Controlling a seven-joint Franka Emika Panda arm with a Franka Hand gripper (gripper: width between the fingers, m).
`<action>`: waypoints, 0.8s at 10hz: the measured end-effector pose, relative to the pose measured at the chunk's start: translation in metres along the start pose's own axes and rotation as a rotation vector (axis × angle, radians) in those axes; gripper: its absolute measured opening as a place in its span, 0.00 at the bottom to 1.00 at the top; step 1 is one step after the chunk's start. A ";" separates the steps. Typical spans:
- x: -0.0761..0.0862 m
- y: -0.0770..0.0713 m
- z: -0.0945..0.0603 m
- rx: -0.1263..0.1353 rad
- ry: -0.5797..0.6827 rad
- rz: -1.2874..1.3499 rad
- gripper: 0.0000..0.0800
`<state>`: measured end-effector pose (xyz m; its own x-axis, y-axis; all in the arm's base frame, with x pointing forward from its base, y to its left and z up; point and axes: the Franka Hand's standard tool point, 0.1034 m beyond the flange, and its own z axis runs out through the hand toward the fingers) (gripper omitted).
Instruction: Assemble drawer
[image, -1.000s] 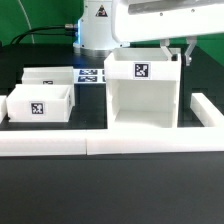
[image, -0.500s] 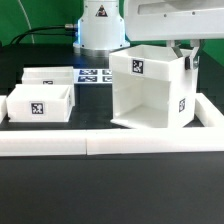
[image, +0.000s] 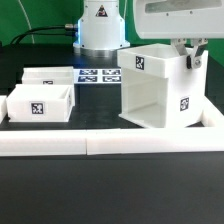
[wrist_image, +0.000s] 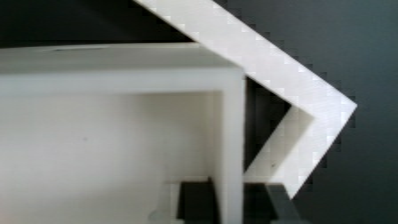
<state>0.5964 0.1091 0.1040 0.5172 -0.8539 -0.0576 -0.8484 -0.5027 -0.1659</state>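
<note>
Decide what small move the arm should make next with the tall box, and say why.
Probably nudge the box square against the low wall: the pincer clamps its top edge, the box stands skewed to that wall, and both trays lie outside it.

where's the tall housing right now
It's on the exterior view's right: the housing is just behind the border wall and right of the marker board, with the gripper clamped on its upper right wall.
</note>
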 end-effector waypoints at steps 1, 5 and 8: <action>0.001 0.001 0.000 0.001 -0.004 0.092 0.05; 0.003 0.003 0.003 0.016 -0.034 0.476 0.05; 0.003 0.003 0.003 0.019 -0.039 0.482 0.05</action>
<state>0.5961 0.1058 0.1002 0.0698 -0.9831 -0.1690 -0.9905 -0.0481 -0.1290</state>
